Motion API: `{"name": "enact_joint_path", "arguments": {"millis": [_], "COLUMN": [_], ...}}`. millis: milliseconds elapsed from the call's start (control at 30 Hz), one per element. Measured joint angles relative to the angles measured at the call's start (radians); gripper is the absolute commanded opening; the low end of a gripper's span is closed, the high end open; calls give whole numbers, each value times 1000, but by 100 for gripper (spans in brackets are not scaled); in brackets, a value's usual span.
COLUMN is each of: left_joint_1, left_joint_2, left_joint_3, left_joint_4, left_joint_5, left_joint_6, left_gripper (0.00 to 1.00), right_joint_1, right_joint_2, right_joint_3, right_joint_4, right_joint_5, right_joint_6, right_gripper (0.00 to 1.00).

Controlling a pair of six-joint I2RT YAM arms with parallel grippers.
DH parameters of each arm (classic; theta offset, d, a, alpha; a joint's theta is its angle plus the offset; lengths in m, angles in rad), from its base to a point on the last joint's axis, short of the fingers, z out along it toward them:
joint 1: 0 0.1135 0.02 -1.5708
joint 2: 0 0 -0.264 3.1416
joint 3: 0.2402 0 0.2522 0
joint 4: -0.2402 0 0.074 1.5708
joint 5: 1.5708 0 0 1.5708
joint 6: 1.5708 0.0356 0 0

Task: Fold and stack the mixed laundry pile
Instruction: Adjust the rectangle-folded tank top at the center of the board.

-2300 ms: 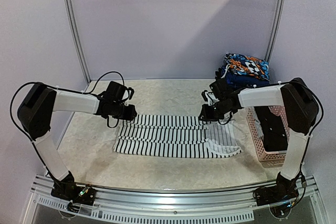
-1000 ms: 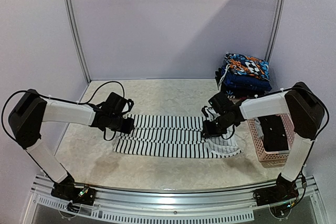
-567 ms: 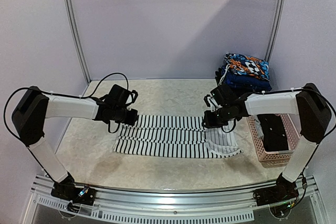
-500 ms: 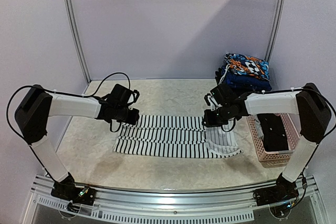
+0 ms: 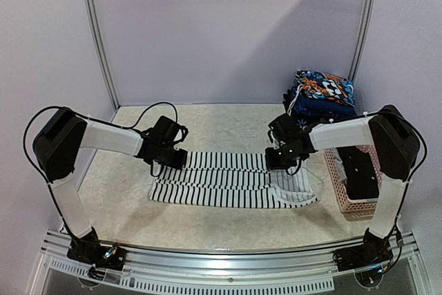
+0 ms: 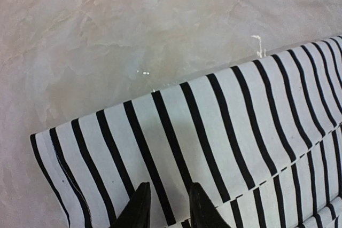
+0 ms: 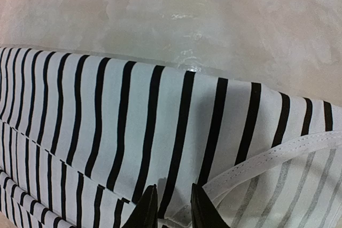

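A black-and-white striped garment [image 5: 228, 181] from the laundry pile lies folded in a long flat band across the middle of the table. My left gripper [image 5: 173, 159] hovers over its far left part, and in the left wrist view the gripper [image 6: 169, 186] is narrowly open with flat striped cloth [image 6: 214, 132] showing in the gap. My right gripper [image 5: 280, 159] is over the far right part. In the right wrist view this gripper [image 7: 173, 188] is also narrowly open above the cloth [image 7: 107, 110], beside a white hem [image 7: 278, 153]. Neither pinches fabric.
A stack of folded clothes [image 5: 323, 94] with a blue-and-orange print on top stands at the back right. A pink lattice basket [image 5: 340, 184] at the right edge holds a black garment [image 5: 362, 174]. Metal posts [image 5: 97, 39] frame the back wall.
Both grippers dipped toward the garment's middle a second ago, then came back to its far edge. The left gripper has shifted right. The right jaws have widened slightly.
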State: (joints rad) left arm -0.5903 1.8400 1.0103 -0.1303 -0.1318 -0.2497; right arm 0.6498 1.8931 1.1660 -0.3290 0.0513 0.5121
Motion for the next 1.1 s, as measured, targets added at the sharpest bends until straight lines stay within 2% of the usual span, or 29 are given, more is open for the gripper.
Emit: {"name": "enact_joint_path", "arguments": {"millis": [533,1100], "left_joint_1": [0,-5], "left_joint_2": [-36,-114], "left_joint_3": [-119,-209], "left_joint_4": [71,101], "left_joint_5": [5,5], "left_joint_6": [-28,-65], "left_gripper": [25,25], "right_joint_1": [0,5], "right_joint_2": [34,-15], "right_joint_3": [-1,-74], "right_joint_4": [6,47], "right_joint_5": [-61,-88], "right_joint_6": [-15,-14], "right_gripper": [21,23]}}
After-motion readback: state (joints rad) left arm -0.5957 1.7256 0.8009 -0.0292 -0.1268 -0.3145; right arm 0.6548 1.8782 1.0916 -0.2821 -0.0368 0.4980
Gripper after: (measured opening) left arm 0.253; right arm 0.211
